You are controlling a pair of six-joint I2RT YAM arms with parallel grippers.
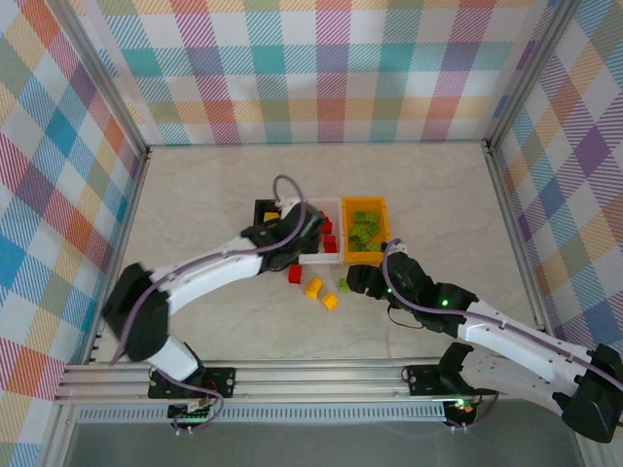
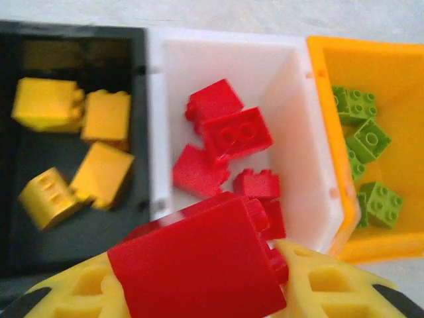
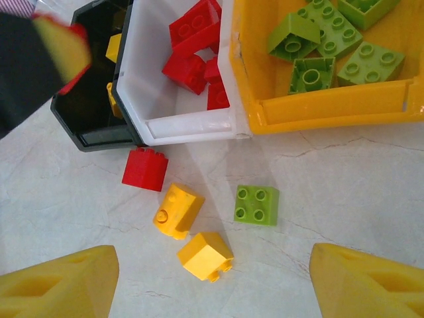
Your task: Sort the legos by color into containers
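Left wrist view: left gripper clamps a red brick, white bin directly ahead of it because reds collect there. Right gripper stands wide; loose green brick lies on desk just ahead.

top: overhead, far, whole table | wrists: close, downward | shared: 3 bins

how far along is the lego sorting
Mostly done: yellow legos in the black bin, red legos in the white bin, green legos in the orange bin. In hand: the left pincer grips a red brick over the bins. Left on the table: one loose red brick, two yellow bricks, one green brick, under the open right pincer.
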